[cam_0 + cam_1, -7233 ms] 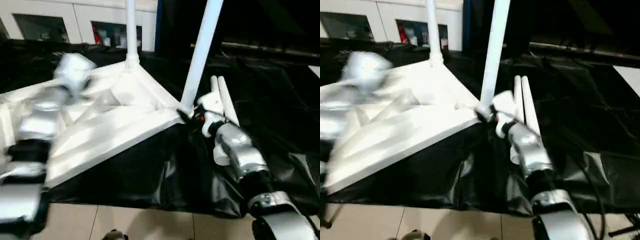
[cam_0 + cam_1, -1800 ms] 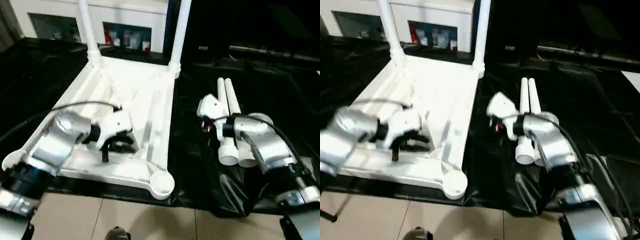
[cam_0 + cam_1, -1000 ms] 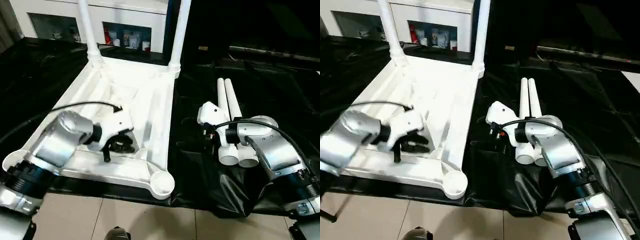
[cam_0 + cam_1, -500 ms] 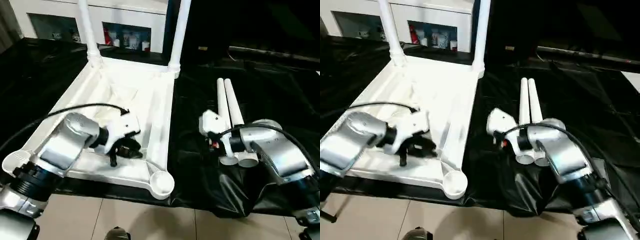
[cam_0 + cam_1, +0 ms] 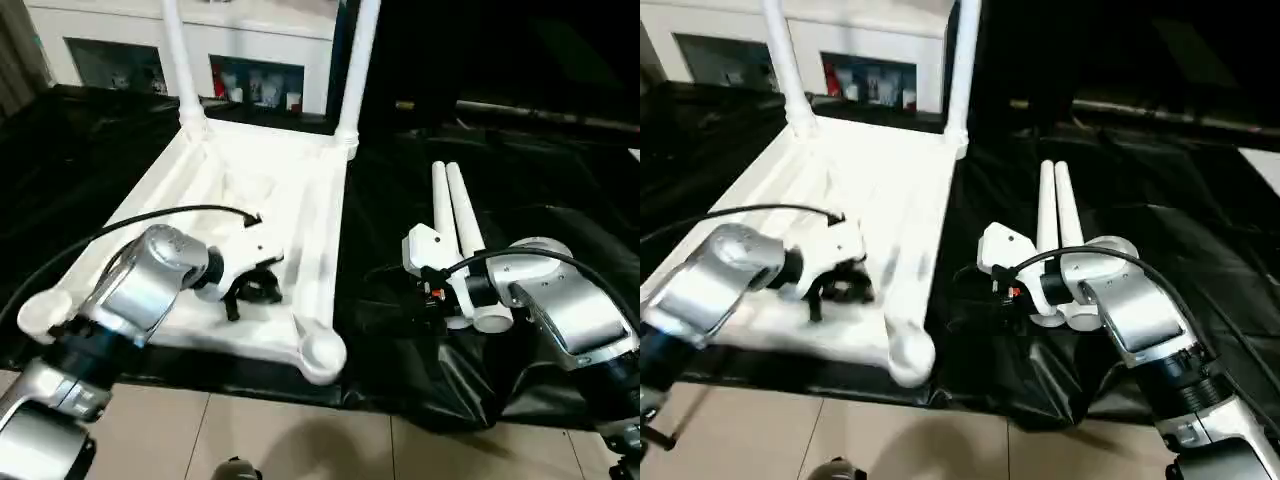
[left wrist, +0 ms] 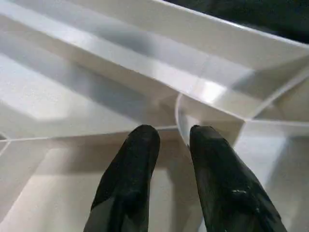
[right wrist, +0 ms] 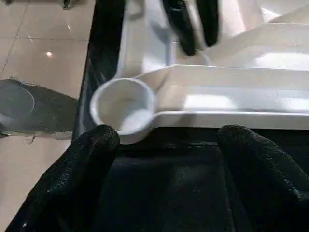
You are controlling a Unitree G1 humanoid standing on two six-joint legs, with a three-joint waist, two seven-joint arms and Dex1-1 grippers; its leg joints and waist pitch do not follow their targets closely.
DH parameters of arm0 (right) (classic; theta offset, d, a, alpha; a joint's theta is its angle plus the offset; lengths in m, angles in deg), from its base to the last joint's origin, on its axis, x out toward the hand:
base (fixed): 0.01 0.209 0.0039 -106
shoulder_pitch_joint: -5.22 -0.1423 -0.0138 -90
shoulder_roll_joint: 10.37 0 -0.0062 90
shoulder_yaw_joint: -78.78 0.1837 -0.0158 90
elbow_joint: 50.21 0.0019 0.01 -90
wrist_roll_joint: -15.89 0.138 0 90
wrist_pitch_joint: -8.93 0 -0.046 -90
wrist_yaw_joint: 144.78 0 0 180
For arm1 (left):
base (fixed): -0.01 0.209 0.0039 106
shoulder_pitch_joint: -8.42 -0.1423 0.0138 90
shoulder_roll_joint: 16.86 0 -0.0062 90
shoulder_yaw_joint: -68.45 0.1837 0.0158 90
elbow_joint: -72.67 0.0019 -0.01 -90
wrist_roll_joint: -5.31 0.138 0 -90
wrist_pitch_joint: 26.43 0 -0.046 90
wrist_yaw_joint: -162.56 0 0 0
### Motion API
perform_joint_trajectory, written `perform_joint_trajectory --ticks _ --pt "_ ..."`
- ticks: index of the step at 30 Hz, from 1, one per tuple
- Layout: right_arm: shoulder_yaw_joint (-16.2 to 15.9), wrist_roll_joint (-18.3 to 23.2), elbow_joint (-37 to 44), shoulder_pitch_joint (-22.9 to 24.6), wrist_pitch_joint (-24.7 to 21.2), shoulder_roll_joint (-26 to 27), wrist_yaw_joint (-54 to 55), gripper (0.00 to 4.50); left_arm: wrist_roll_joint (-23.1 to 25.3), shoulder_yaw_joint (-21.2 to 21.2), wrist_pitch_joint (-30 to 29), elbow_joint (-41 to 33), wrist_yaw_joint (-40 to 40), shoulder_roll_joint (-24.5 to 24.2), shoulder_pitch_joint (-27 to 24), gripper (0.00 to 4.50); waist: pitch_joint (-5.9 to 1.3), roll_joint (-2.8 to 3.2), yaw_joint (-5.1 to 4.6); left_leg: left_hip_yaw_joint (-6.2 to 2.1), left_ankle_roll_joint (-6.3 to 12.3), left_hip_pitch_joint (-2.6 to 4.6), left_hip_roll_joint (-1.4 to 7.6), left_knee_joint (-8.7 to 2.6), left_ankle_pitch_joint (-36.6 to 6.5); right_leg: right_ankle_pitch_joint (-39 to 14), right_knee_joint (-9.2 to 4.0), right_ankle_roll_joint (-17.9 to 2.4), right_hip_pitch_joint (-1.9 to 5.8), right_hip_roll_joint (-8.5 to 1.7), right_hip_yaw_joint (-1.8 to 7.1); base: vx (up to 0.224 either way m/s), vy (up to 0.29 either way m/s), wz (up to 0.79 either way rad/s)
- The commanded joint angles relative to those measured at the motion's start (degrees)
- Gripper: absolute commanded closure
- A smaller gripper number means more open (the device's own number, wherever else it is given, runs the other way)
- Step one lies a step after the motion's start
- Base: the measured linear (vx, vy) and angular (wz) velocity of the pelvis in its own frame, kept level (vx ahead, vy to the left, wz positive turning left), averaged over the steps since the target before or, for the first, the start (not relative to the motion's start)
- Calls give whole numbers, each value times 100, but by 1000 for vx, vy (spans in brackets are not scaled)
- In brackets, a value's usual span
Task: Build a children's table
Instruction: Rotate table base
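The children's table top (image 5: 270, 180) lies upside down on a black sheet, ribbed underside up. Two white legs (image 5: 178, 60) (image 5: 360, 60) stand in its far corner sockets. Two loose legs (image 5: 452, 215) lie side by side on the sheet to its right. My left gripper (image 5: 250, 290) is down inside the underside near the near right corner, and its fingers (image 6: 140, 150) are nearly together with a thin rib between them. My right gripper (image 7: 164, 154) hangs wide open over the sheet, facing the near right corner socket (image 7: 123, 104) and holding nothing.
A white cabinet with glass doors (image 5: 250, 60) stands behind the table top. The black sheet (image 5: 560, 170) covers the work area and ends at a tiled floor (image 5: 300, 440) close to me. The near left socket (image 5: 40, 310) juts out towards the sheet's edge.
My left gripper has slid a little towards the near right corner socket. The top's near edge looks tipped up, so that socket now shows more from the side. My right gripper stays open.
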Motion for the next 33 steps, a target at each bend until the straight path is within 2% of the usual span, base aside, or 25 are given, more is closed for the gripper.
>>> perform_joint_trajectory --ticks 1,3,5,8,10,11,12,14,15,16,17,19,20,21,22,23,25,27,28,29,30,31,32,33 --pt "5 4 82 5 6 -61 -3 65 201 0 8 290 296 8 74 305 -356 57 13 -96 -177 115 120 -428 -2144 -2721 -684 -640 148 -426 250 0 0 0" --pt "-1 -32 48 -18 60 -46 77 65 276 -81 186 768 699 202 282 305 -352 55 12 -98 -163 112 118 -431 -2148 -2772 -698 -610 139 -422 245 0 0 0" --pt "-8 -88 -15 -44 147 -25 171 65 326 -180 413 1280 1114 412 493 305 -354 51 37 -86 -145 159 96 -398 -2204 -2900 -737 -539 96 -416 233 0 0 0" --pt "-13 -216 -179 -99 329 47 375 65 287 -423 789 2173 1861 818 834 305 -360 32 35 -113 -145 107 86 -409 -2197 -3058 -758 -386 134 -424 184 0 0 0" --pt "-2 -270 -265 -136 387 101 500 65 367 -414 1035 2572 2179 936 965 305 -384 38 46 -113 -125 110 73 -402 -2146 -3003 -780 -339 135 -421 169 0 0 0" --pt "1 -280 -283 -144 396 113 527 65 390 -403 1098 2659 2244 956 993 305 -389 35 41 -125 -128 100 87 -413 -2141 -2913 -762 -361 146 -428 167 0 0 0" --pt "16 -314 -334 -174 431 153 619 65 427 -408 1269 2915 2470 1019 1080 305 -392 60 36 -138 -129 69 97 -433 -2107 -2723 -740 -408 166 -425 164 0 0 0" --pt "25 -330 -363 -198 454 177 692 65 434 -452 1470 3183 2721 1090 1194 305 -409 59 24 -137 -120 73 111 -447 -2111 -2323 -717 -534 178 -415 172 0 0 0" --pt "34 -316 -355 -203 456 177 692 65 422 -505 1654 3333 2848 1145 1280 305 -409 59 24 -137 -120 73 111 -447 -2111 -2323 -717 -534 178 -415 172 0 0 0" --pt "42 -302 -344 -202 454 171 687 65 370 -585 1784 3404 2929 1201 1343 305 -414 58 32 -130 -109 82 121 -446 -2076 -2046 -685 -640 178 -420 189 0 0 0" --pt "59 -283 -329 -189 461 150 684 65 204 -777 1904 3418 2912 1310 1409 305 -409 69 29 -125 -94 74 115 -444 -2065 -2009 -685 -672 180 -415 192 0 0 0" --pt "72 -271 -320 -177 470 137 687 65 56 -936 1985 3408 2858 1395 1451 305 -433 59 42 -110 -73 75 122 -430 -1946 -1823 -669 -798 194 -431 200 0 0 0" --pt "116 -264 -308 -150 488 143 729 65 -166 -1077 2068 3163 2602 1462 1400 305 -438 73 75 -92 -58 99 135 -411 -1879 -1604 -653 -942 165 -431 216 0 0 0" --pt "116 -264 -308 -150 488 143 729 65 -166 -1077 2068 3163 2602 1462 1400 305 -438 73 75 -92 -58 99 135 -411 -1879 -1604 -653 -942 165 -431 216 0 0 0" --pt "195 -238 -298 -121 517 186 834 65 -390 -1163 2062 2805 2365 1459 1281 305 -447 75 99 -95 -70 58 152 -419 -1737 -1347 -599 -1071 207 -461 230 0 0 0" --pt "219 -228 -297 -114 527 202 874 65 -449 -1183 2090 2744 2326 1453 1258 305 -450 68 100 -86 -59 35 144 -415 -1654 -1245 -587 -1088 212 -444 230 55 -12 -2" --pt "295 -228 -322 -115 561 263 1020 65 -605 -1271 2126 2406 2252 1406 1132 305 -476 75 123 -80 -51 26 147 -392 -1430 -780 -521 -1171 223 -436 234 56 -10 -3" --pt "357 -228 -337 -110 568 318 1147 65 -758 -1388 2041 2072 2177 1380 1016 305 -511 73 122 -65 -1 -11 132 -354 -1000 5 -417 -1327 245 -404 233 27 -1 -2" --pt "458 -270 -363 -102 574 422 1437 65 -980 -1581 1901 1551 2097 1355 832 305 -525 86 117 -73 0 -35 138 -346 -825 331 -361 -1403 270 -419 232 0 0 0" --pt "565 -387 -442 -127 523 562 1881 65 -1145 -1754 1680 1148 2114 1355 693 305 -534 69 96 -59 13 -35 129 -339 -738 470 -354 -1431 263 -394 227 0 0 0" --pt "565 -387 -442 -127 523 562 1881 65 -1145 -1754 1680 1148 2114 1355 693 305 -554 87 77 -48 44 -25 117 -312 -587 692 -333 -1491 240 -372 225 0 0 0" --pt "750 -652 -669 -249 281 851 2777 65 -1160 -1895 1505 790 2340 1335 534 305 -561 92 80 -37 81 -20 106 -295 -517 782 -332 -1499 229 -353 224 0 0 0" --pt "810 -756 -745 -301 144 956 3107 65 -1134 -1929 1462 677 2426 1319 471 305 -523 103 33 -35 71 -56 100 -318 -487 736 -332 -1516 214 -344 221 0 0 0" --pt "826 -784 -766 -316 107 985 3197 65 -1127 -1938 1450 646 2450 1315 454 305 -515 107 26 -26 7 -19 93 -321 -690 386 -372 -1460 213 -348 223 0 0 0"
